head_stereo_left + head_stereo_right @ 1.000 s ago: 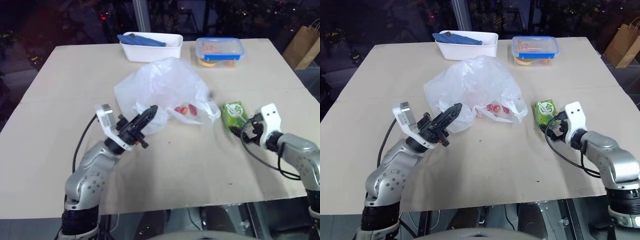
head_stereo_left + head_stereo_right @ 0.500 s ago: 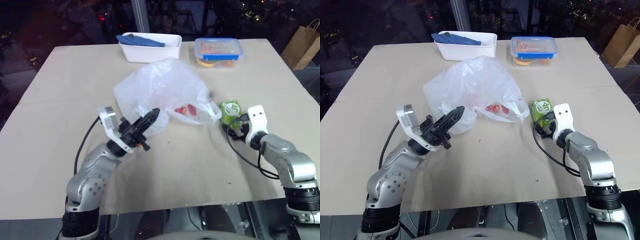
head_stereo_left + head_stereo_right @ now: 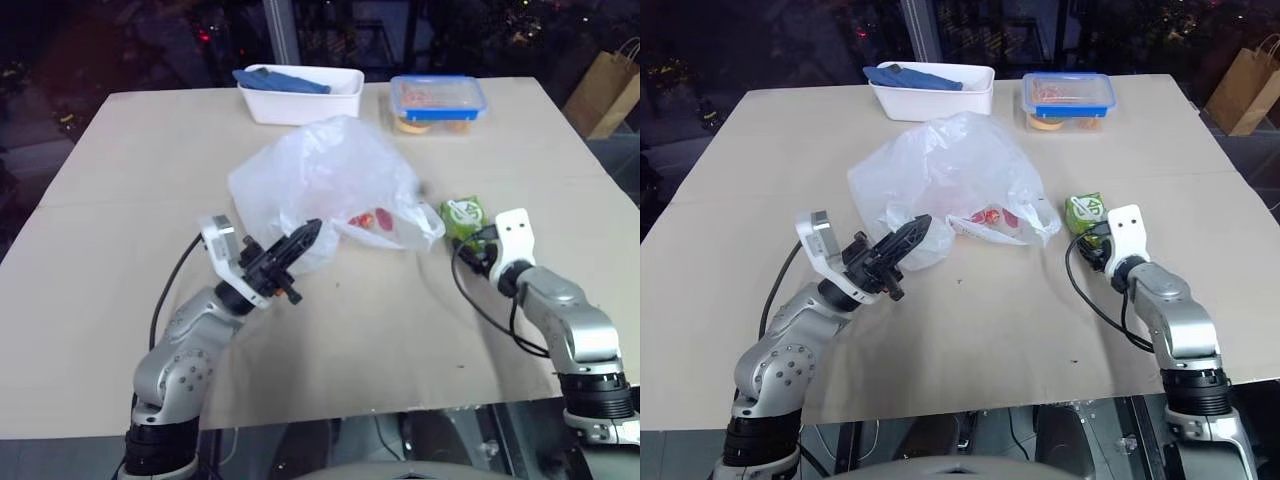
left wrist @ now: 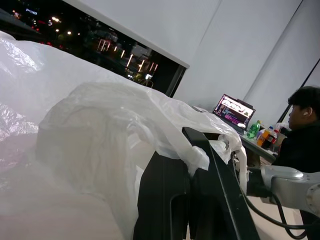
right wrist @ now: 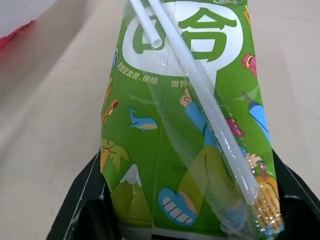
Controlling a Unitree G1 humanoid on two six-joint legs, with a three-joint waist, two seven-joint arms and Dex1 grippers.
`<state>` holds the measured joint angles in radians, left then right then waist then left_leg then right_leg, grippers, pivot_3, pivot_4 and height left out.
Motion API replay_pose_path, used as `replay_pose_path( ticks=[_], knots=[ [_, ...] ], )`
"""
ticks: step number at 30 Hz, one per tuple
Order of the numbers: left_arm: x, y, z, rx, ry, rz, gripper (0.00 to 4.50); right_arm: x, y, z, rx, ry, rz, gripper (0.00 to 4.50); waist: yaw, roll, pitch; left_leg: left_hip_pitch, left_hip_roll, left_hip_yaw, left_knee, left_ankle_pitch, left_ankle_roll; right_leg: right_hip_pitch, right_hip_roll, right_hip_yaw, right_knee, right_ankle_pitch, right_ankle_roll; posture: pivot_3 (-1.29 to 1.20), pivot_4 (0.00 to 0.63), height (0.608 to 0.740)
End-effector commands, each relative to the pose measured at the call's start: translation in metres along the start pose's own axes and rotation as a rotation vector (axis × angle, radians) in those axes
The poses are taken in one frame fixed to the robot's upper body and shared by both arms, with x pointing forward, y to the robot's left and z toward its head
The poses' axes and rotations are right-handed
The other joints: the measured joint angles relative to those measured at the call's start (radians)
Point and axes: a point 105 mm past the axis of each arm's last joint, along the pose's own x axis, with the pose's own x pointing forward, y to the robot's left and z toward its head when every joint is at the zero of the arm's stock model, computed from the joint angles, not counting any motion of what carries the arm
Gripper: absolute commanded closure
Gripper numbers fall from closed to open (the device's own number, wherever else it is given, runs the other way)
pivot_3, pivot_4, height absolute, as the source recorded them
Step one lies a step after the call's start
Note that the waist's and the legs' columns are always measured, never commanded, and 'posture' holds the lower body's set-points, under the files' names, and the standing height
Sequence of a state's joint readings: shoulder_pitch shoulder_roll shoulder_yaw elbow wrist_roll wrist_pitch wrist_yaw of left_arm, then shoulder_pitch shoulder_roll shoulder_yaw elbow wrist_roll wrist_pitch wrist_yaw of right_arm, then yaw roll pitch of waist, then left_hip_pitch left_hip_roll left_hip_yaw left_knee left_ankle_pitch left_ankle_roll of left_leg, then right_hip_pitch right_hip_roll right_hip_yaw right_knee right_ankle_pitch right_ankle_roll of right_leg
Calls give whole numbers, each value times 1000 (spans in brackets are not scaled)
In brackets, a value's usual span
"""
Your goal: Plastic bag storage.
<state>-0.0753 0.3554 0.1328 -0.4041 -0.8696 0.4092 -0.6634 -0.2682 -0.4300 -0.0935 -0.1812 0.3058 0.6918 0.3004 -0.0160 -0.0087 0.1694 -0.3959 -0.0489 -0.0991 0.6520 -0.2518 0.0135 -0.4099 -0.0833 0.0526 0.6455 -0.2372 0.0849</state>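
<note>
Plastic bag (image 3: 325, 185) mid-tabletop (image 3: 120, 170), edge pinched in closed left gripper (image 3: 300, 240). Right gripper (image 5: 185, 220) around green drink carton (image 5: 187, 120), fingers flanking, clamp uncertain. Risk: thin film slips from pinch; half-seated carton tips or drops if lifted.

Tabletop (image 3: 120, 330): tan, flat surface.
White tub (image 3: 302, 95): at the far edge, a blue item lying inside.
Blue-lidded box (image 3: 438, 98): just beside the tub, food inside.
Green carton (image 3: 467, 217): lying flat, a wrapped straw along its face.
Paper bag (image 3: 607, 92): brown, beyond the far right corner.
</note>
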Motion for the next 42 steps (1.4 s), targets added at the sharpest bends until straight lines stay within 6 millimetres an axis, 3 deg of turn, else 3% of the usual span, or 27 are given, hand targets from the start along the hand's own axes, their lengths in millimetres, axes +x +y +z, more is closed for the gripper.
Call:
replay_pose_path(
  ticks=[1, 3, 5, 8, 10, 12, 17, 20, 25, 27, 31, 34, 37, 42],
  knots=[
    [2, -11, 5, 26, -2, -54, 4500, -21, -29, 65, 27, -245, -26, 1865, 1, 0, 0, 0, 0, 0, 0, 0, 0, 0, 0, 0, 0, 0, 0, 0, 150, 740],
    [2, -12, 4, 23, 1, -58, 4500, -35, -33, 102, 93, -389, 38, 1865, 1, 1, 1, 0, 0, 0, 0, 0, 0, 0, 0, 0, 0, 0, 0, 0, 150, 740],
    [2, -12, 3, 19, 3, -63, 4500, -53, -25, 138, 130, -519, 164, 1865, -3, 2, 1, 0, 0, 1, 0, 0, 0, 0, 0, 1, 0, 0, 0, 0, 150, 740],
    [2, -13, 3, 15, 6, -70, 4500, -71, -5, 161, 143, -588, 336, 1865, -2, 2, 1, 0, 1, 0, -1, 0, 0, -1, 1, 0, 0, 0, 0, 0, 150, 740],
    [3, -14, 2, 5, 3, -81, 4500, -89, 45, 165, 112, -539, 626, 1865, -2, 2, 1, 0, 3, -1, -1, 0, 1, 0, 3, 0, -1, 0, 0, 0, 150, 740],
    [3, -18, 3, -15, -3, -103, 4500, -102, 86, 151, 61, -423, 853, 1865, -3, 2, 1, -1, 3, -1, -1, 0, 1, 0, 2, 0, -1, 0, 0, 0, 150, 740],
    [-12, -36, 3, -146, 29, -187, 4500, -95, 115, 110, -17, -196, 954, 1865, 1, 1, 1, -1, 4, -1, 0, -1, 1, 0, 1, 0, -2, 0, 0, 0, 150, 740],
    [-29, -51, 0, -222, 92, -228, 4500, -86, 117, 93, -62, -111, 947, 1865, 1, 1, 1, -1, 3, 0, 0, -1, 1, 0, 0, 0, -2, 0, 0, 0, 150, 740],
    [-48, -63, -11, -245, 192, -239, 4500, -69, 118, 81, -89, -38, 924, 1865, 1, 1, 1, -1, 4, 0, 0, -1, 1, 0, 0, -1, -1, 0, 0, 0, 150, 740],
    [-48, -63, -12, -223, 185, -219, 4500, -58, 120, 73, -92, 9, 905, 1865, 1, 1, 1, -1, 4, 0, 0, -1, 1, 0, 1, -1, -1, 0, 0, 0, 150, 740],
    [-42, -60, -13, -156, 146, -177, 4500, -61, 123, 53, -179, 96, 991, 1865, 5, 1, 1, -1, 3, 0, 0, -1, 1, 0, 0, -1, -2, 0, 0, 0, 150, 740],
    [-38, -60, -11, -141, 118, -166, 4500, -47, 111, 42, -232, 160, 909, 1865, 5, 1, 1, -2, 3, -1, 0, -1, 1, 0, -1, -2, -3, 0, 0, 0, 150, 740],
    [-38, -62, -14, -129, 127, -173, 4500, -29, 101, 41, -199, 202, 800, 1865, 1, 1, 1, -1, 3, 0, 0, -1, 1, 0, 0, -1, -3, 0, 0, 0, 150, 740],
    [-40, -63, -15, -121, 133, -182, 4500, -23, 101, 40, -185, 240, 781, 1865, 2, 1, 1, -2, 3, -1, 0, -1, 1, -1, 0, -1, -2, 0, 0, 0, 150, 740]
  ],
)
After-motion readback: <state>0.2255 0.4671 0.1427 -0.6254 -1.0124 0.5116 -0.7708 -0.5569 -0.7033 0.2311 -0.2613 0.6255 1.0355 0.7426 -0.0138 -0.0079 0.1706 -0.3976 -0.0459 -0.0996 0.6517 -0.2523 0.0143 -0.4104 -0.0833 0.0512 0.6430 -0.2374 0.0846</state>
